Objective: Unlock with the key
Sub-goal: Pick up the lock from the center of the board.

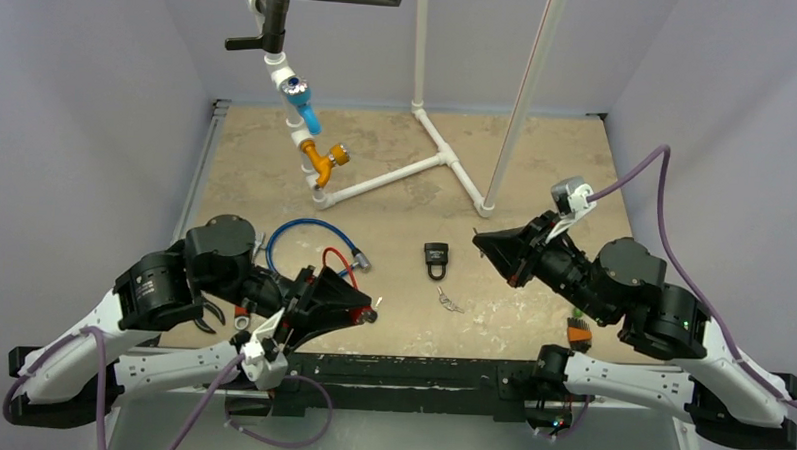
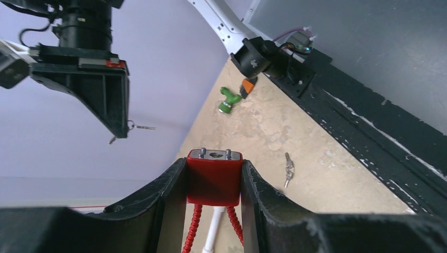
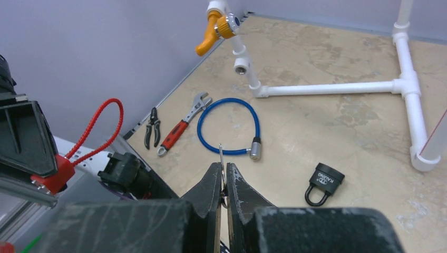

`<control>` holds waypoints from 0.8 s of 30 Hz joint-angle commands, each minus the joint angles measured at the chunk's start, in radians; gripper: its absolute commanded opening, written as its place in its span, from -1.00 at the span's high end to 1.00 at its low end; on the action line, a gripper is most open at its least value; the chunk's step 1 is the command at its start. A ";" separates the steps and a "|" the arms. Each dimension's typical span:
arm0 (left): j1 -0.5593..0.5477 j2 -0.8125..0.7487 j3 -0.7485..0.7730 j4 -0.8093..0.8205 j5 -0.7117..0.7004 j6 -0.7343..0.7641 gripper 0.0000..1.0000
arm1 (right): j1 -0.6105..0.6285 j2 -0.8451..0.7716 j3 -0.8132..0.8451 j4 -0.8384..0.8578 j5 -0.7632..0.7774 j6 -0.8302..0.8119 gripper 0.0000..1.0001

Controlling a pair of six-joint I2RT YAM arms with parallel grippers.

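Note:
My left gripper [image 1: 367,311] is shut on a red padlock [image 2: 214,178] with a red cable shackle [image 3: 100,125]. Its keyhole end [image 2: 215,154] points away from the wrist, toward the right gripper. My right gripper [image 1: 479,240] is shut on a small silver key [image 3: 221,156], whose blade sticks out past the fingertips. In the left wrist view the key [image 2: 140,126] shows at the right gripper's tip, up and left of the lock and well apart from it. Both are held above the table.
A black padlock [image 1: 435,256] and a spare key bunch [image 1: 451,303] lie between the grippers. A blue cable lock [image 1: 309,240], a wrench [image 3: 182,125] and pliers [image 3: 153,126] lie to the left. A white pipe frame [image 1: 432,156] with an orange valve [image 1: 325,160] stands behind.

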 commanded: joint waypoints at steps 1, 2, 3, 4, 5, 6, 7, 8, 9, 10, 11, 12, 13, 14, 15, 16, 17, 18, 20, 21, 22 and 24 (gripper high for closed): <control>-0.003 -0.044 -0.012 0.113 0.010 0.023 1.00 | -0.001 0.037 -0.021 0.099 -0.111 -0.046 1.00; -0.003 -0.052 -0.011 0.117 0.015 0.027 1.00 | -0.001 0.043 -0.026 0.111 -0.124 -0.051 1.00; -0.003 -0.061 -0.013 0.126 0.015 0.029 1.00 | 0.000 0.050 -0.030 0.123 -0.136 -0.055 1.00; -0.003 -0.069 -0.017 0.139 0.016 0.030 1.00 | 0.000 0.055 -0.034 0.134 -0.146 -0.060 1.00; -0.003 -0.077 -0.021 0.152 0.015 0.033 1.00 | -0.001 0.060 -0.036 0.143 -0.157 -0.064 1.00; -0.003 -0.084 -0.026 0.162 0.015 0.038 1.00 | 0.000 0.065 -0.036 0.151 -0.164 -0.067 1.00; -0.003 -0.095 -0.031 0.171 0.016 0.041 1.00 | -0.001 0.069 -0.036 0.154 -0.171 -0.071 1.00; -0.003 -0.102 -0.035 0.179 0.018 0.039 1.00 | -0.001 0.073 -0.036 0.157 -0.178 -0.074 1.00; -0.003 -0.107 -0.036 0.181 0.025 0.037 1.00 | 0.000 0.077 -0.034 0.159 -0.183 -0.076 1.00; -0.003 -0.111 -0.036 0.179 0.033 0.039 1.00 | -0.001 0.081 -0.033 0.159 -0.188 -0.079 1.00; -0.003 -0.115 -0.035 0.177 0.042 0.043 1.00 | 0.000 0.083 -0.033 0.160 -0.194 -0.080 1.00; -0.003 -0.118 -0.036 0.179 0.051 0.048 1.00 | -0.001 0.085 -0.033 0.161 -0.198 -0.082 1.00; -0.003 -0.123 -0.037 0.186 0.058 0.055 1.00 | 0.000 0.086 -0.033 0.161 -0.202 -0.083 1.00; -0.003 -0.125 -0.039 0.193 0.066 0.063 1.00 | -0.001 0.087 -0.034 0.163 -0.204 -0.084 1.00; -0.003 -0.128 -0.044 0.199 0.074 0.075 1.00 | 0.000 0.086 -0.036 0.164 -0.205 -0.083 1.00; -0.003 -0.132 -0.047 0.206 0.082 0.090 1.00 | -0.001 0.085 -0.039 0.165 -0.205 -0.085 1.00; -0.003 -0.134 -0.051 0.208 0.090 0.107 1.00 | -0.001 0.085 -0.041 0.168 -0.208 -0.086 1.00; -0.003 -0.136 -0.053 0.204 0.096 0.131 1.00 | 0.000 0.084 -0.042 0.168 -0.210 -0.087 1.00; -0.005 -0.140 -0.056 0.177 0.102 0.201 1.00 | -0.001 0.084 -0.042 0.169 -0.209 -0.090 1.00; -0.004 -0.140 -0.056 0.160 0.102 0.233 1.00 | -0.001 0.084 -0.041 0.168 -0.210 -0.093 1.00; -0.005 -0.139 -0.055 0.144 0.102 0.256 1.00 | -0.001 0.083 -0.040 0.169 -0.211 -0.094 1.00; -0.006 -0.139 -0.052 0.119 0.102 0.285 1.00 | -0.001 0.085 -0.037 0.170 -0.216 -0.098 1.00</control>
